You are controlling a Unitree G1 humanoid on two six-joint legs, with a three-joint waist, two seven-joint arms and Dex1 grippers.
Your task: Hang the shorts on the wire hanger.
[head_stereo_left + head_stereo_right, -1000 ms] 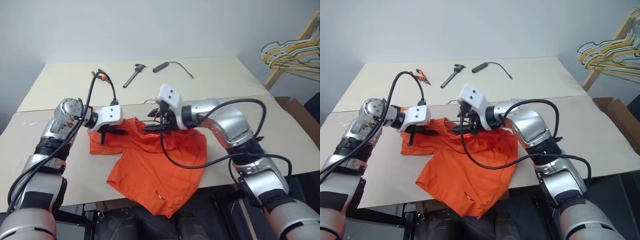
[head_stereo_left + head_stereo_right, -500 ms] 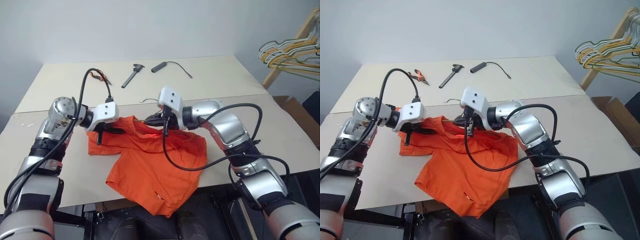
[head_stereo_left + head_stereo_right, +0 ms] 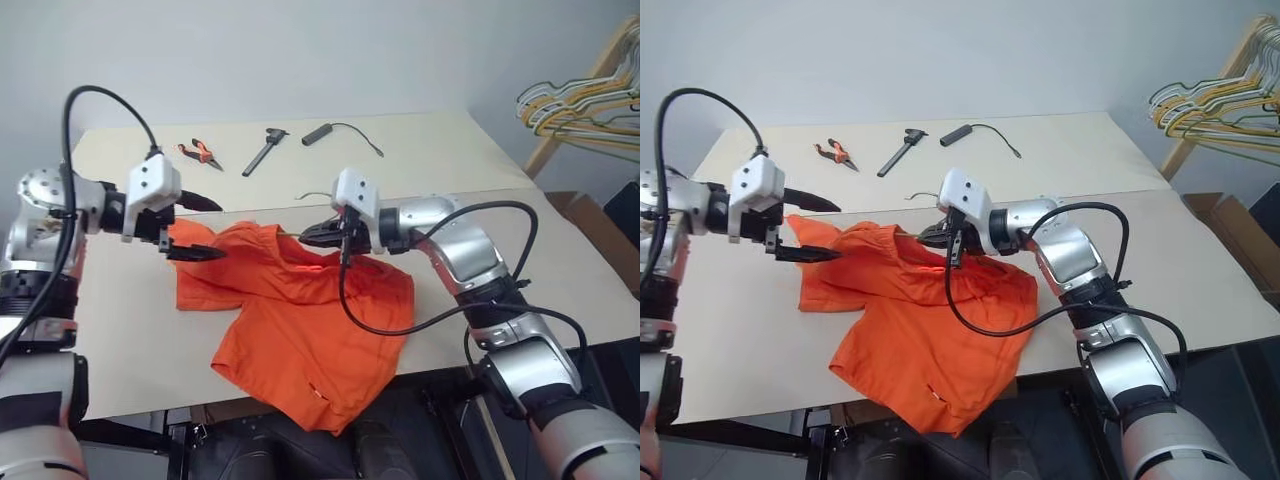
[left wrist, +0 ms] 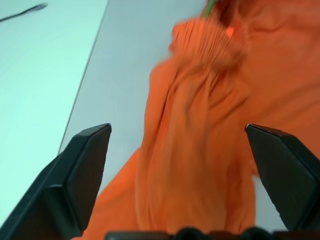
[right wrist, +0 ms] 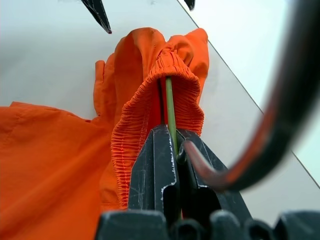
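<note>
Lying bunched on the tabletop (image 3: 120, 330), the shorts (image 3: 300, 330) are being threaded: the wire hanger (image 5: 170, 107) is seen entering the gathered waistband, the hanger alone clamped by the clenched right end effector (image 3: 322, 235). The left end effector (image 3: 190, 228) hangs released just beside the fabric. A fresh waistband grasp is probably needed next.

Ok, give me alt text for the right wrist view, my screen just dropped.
The right pincer is shut on the thin wire hanger, which runs into the gathered waistband of the orange shorts lying on the pale table. The left pincer's black fingertips hang open beyond the shorts.
</note>
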